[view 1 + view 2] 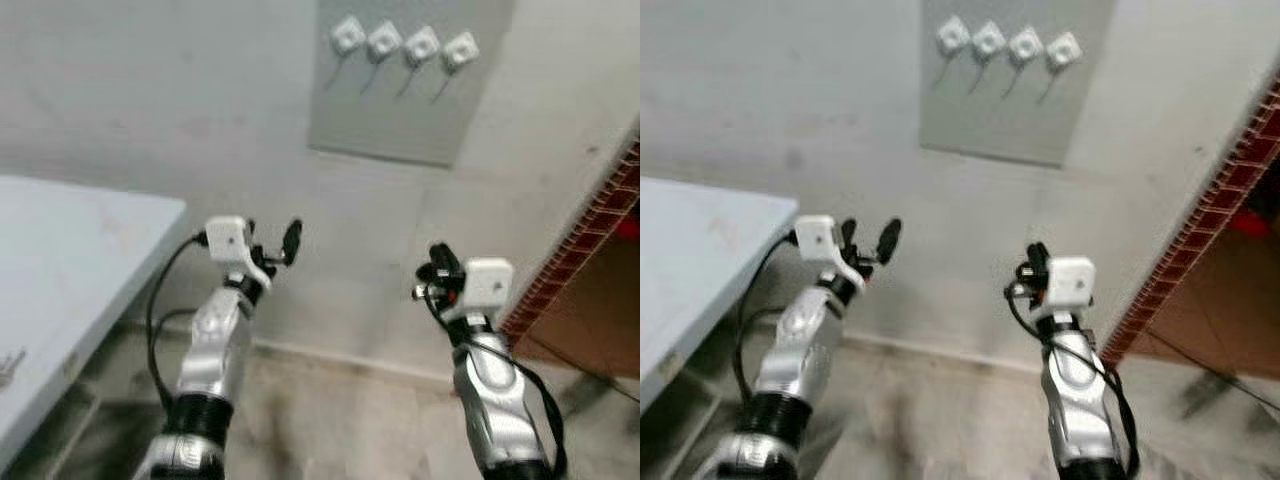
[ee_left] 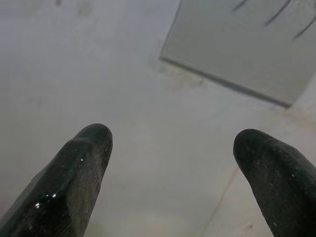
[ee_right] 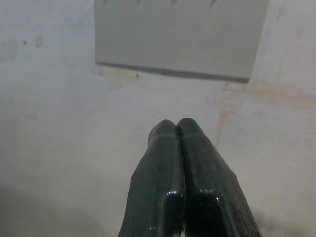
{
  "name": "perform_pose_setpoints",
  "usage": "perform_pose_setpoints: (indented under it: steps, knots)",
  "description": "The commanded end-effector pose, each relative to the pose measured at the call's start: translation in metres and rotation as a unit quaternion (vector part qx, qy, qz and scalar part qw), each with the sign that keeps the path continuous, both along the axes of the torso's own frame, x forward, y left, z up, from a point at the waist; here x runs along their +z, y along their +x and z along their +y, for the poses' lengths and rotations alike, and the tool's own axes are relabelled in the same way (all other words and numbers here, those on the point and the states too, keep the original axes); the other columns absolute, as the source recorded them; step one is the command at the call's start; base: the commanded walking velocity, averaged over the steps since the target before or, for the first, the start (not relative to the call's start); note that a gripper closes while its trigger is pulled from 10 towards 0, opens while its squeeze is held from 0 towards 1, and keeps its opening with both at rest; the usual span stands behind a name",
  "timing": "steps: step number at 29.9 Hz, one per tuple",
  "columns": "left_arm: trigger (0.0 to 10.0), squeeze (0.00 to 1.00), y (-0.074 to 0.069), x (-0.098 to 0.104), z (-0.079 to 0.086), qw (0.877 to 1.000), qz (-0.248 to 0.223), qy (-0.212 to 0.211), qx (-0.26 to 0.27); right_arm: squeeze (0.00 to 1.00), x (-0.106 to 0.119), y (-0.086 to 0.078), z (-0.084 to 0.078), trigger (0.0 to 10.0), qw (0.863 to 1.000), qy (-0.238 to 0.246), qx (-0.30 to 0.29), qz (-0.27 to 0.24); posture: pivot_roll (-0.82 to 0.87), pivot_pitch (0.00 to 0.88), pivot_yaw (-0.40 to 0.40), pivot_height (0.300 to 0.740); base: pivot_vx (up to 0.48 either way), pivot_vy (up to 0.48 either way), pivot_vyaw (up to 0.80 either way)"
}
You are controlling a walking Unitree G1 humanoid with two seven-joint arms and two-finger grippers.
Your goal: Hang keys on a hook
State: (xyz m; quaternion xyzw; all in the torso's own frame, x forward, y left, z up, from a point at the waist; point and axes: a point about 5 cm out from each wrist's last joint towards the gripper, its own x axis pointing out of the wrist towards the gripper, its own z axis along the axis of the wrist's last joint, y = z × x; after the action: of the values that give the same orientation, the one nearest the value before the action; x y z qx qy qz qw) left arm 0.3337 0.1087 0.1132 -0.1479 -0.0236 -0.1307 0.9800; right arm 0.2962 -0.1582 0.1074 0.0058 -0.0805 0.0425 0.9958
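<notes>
Keys look to be that small metallic glint lying flat near the edge of the pale table at far left, too blurred to make out a ring or count them. Well apart, high on the wall, sits the grey panel with 4 white hooks in a row, thin prongs angling down. Left gripper is raised toward the wall, fingers spread wide, nothing between them. Right gripper is up too, its 2 fingers pressed tip to tip on empty air. My read on handling: keys are light, hard and slick, and will jangle and swing, so pinching the ring or a loop should beat grabbing a blade, and lying flat on a smooth top makes them awkward to get under. Walls are plain and pale, floor mottled stone, and a red brick edge opens onto a reddish floor on the right.
</notes>
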Motion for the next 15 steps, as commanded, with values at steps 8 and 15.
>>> perform_pose_setpoints:
  steps: [8,15]
  knots:
    - [10.0,0.0,-0.0002,0.0038,-0.0033,1.0,-0.004,-0.007,-0.008,0.0,0.0059,-0.0012,-0.0011,10.0,1.0,0.004,-0.002,-0.005,-0.01,0.0,-0.068,0.74,0.0,0.0,-0.29]
    - [10.0,0.0,-0.0027,0.0013,-0.0052,1.0,-0.001,0.002,-0.006,0.0,0.0072,-0.0055,-0.0035,10.0,1.0,0.0,-0.009,-0.011,-0.02,0.0,-0.069,0.74,0.0,0.0,-0.4]
